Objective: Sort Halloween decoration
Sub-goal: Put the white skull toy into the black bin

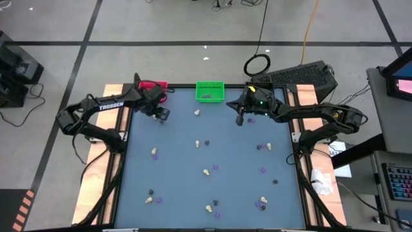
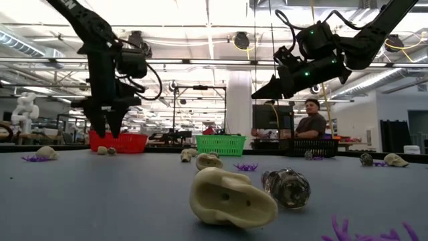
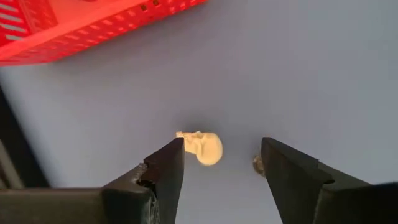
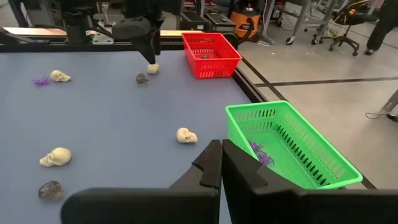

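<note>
Cream skull (image 3: 205, 147), red bin (image 3: 74, 25), green bin (image 4: 292, 144), blue-grey table (image 1: 232, 151)

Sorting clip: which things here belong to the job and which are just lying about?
Job:
- cream skulls
- dark lumps
- purple bits
- red bin
- green bin
- left gripper, open above a skull
- right gripper, shut, near the green bin

Lying about:
- cable coil
- keyboard

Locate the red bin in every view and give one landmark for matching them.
High view: red bin, back edge, behind the left gripper.
Low view: far left of centre, behind that gripper.
Left wrist view: upper corner.
Right wrist view: far table edge.
Shared landmark: the cream skull beside it, under the open left gripper.
</note>
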Motion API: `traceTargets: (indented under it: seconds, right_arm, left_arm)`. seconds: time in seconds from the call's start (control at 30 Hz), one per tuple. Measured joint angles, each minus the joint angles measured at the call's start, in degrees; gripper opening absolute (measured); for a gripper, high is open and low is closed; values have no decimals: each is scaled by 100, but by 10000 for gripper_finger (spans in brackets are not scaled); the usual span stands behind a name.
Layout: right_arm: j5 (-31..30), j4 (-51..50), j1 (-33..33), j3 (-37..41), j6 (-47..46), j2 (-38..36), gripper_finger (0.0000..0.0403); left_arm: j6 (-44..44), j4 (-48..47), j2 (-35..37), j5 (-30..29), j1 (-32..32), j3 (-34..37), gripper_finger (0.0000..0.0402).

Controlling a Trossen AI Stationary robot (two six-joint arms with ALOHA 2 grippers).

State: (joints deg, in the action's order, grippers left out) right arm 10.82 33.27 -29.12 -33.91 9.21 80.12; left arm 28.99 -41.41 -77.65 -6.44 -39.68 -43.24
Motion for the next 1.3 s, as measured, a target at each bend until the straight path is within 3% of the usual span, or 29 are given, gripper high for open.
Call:
traceTargets:
  seconds: [0.3, 0.77, 1.13, 1.3]
  right_arm:
    - [1, -14, 0, -7, 0, 2, 0]
    - [1, -17, 0, -7, 3, 7, 0]
    - [1, -17, 0, -7, 3, 7, 0]
    - [1, -17, 0, -7, 4, 7, 0]
  left_arm:
    - [508, 339, 0, 101, -15, 326, 207]
    - [523, 396, 0, 53, 7, 634, 207]
    - [647, 1418, 0, -45, 7, 1084, 207]
    - [637, 1454, -1, -159, 7, 1088, 182]
